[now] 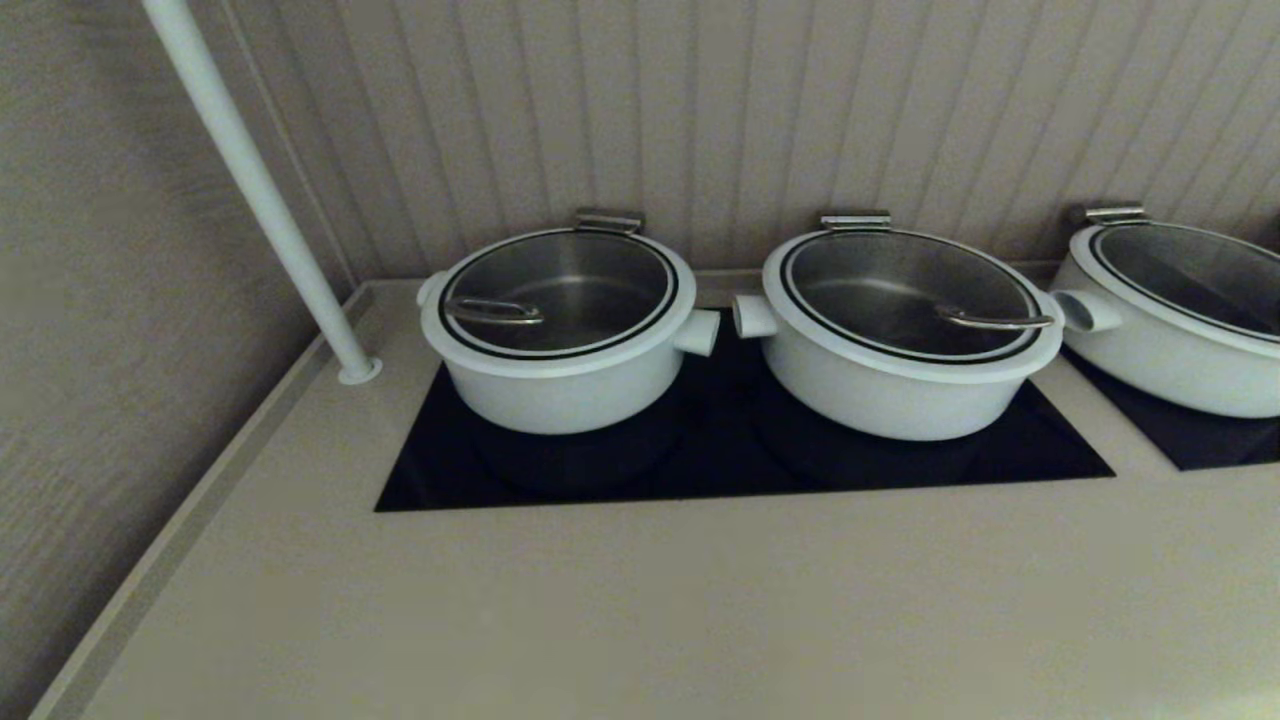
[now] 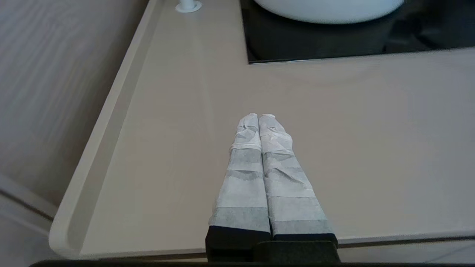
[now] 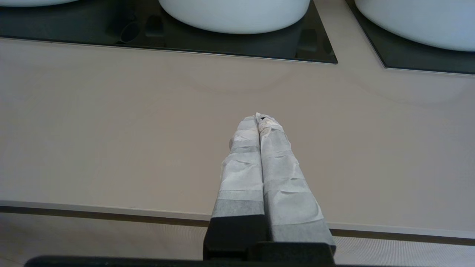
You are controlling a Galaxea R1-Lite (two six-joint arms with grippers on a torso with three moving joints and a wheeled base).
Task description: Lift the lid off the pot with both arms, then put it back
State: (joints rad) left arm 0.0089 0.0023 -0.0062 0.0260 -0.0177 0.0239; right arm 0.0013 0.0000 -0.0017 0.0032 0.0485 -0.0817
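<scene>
I've got the pot (image 1: 560, 370) on the left end of the black cooktop panel (image 1: 740, 460), narrower and deeper than its neighbours. The lid (image 1: 558, 292) is seated flat on it, white rim flush all round, steel loop handle (image 1: 493, 312) on the side toward my left. Short stub handle (image 1: 697, 332) sticks out toward the middle pot (image 1: 900, 380), close but not touching its stub. That middle pot is wider and shallower, glass lid on, loop handle on its right side. A third white pot (image 1: 1170, 340) sits on a separate black panel (image 1: 1220, 440) at far right, partly cut off by the frame edge.

White pole (image 1: 250, 180) comes down at an angle to a round foot on the beige counter (image 1: 640, 600), just left of the cooktop panel.

Neither arm shows in the head view. Left gripper (image 2: 258, 118): tape-wrapped fingers pressed together, clenched on nothing, hovering over bare counter near the front edge, well short of the pot; I see only the pot's underside at the far end of that wrist view. Right gripper (image 3: 258, 118): same, wrapped fingers closed tip to tip, nothing between them, over the counter's front part, facing the middle pot and the gap between the two black panels.

Lid is on the pot, untouched by either gripper.
</scene>
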